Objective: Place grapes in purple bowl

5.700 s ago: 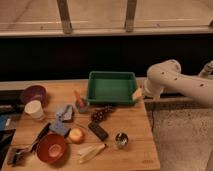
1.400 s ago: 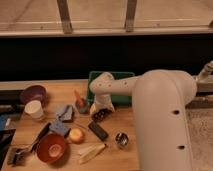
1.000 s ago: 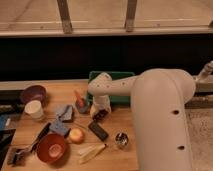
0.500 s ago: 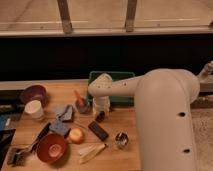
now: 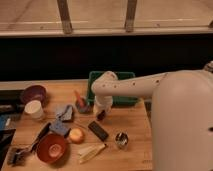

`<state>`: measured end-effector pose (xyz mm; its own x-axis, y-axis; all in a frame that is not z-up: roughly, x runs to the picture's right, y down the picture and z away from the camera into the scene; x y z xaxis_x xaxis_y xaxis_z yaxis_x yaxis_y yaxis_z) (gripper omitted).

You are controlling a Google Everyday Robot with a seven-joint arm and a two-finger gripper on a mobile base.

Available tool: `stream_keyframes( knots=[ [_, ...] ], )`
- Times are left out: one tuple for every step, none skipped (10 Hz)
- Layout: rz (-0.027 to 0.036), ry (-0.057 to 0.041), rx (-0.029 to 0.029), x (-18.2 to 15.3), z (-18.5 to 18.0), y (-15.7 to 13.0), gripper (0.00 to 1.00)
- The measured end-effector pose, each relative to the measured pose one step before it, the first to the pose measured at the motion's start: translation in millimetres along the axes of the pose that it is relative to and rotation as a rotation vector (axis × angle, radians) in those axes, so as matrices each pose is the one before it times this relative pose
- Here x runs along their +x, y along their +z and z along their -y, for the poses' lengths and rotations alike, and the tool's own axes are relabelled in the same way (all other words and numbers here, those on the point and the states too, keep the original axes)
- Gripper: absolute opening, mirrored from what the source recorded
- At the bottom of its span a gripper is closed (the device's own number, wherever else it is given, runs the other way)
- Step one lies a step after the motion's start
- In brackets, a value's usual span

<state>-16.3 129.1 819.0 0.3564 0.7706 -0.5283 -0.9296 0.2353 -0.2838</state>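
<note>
1. Gripper [image 5: 101, 113] low at mid wooden tabletop [image 5: 136, 125], clamped shut on the dark reddish-purple grape bunch [image 5: 101, 117].
2. Round dark purple plastic bowl [image 5: 33, 93] well apart at 10 o'clock.
3. Step: grasp, looks done. Next likely needs a lift, then a carry over the bowl.

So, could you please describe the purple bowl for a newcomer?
At the wooden table's far left, behind the white cup, sits the round dark purple bowl. The gripper is mid-table, shut on the dark grapes. Unlike the red-orange front bowl, it is maroon.
</note>
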Motion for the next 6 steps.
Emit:
stream_keyframes(
  knots=[
    [0.02938, -0.01268, 0.00126, 0.70, 1.08, -20.44, 0.19],
    [0.02435, -0.01312, 0.00290, 0.21, 0.12, -16.95, 0.19],
    [0.04308, -0.02180, 0.00673, -1.07, 1.03, -28.46, 0.19],
    [0.02708, -0.01416, 0.00753, -2.83, 2.27, -17.83, 0.19],
    [0.02605, -0.01770, 0.00800, -5.93, 3.28, -15.37, 0.19],
    [0.02890, -0.02295, 0.00293, -10.72, 1.63, -14.46, 0.19]
  ],
)
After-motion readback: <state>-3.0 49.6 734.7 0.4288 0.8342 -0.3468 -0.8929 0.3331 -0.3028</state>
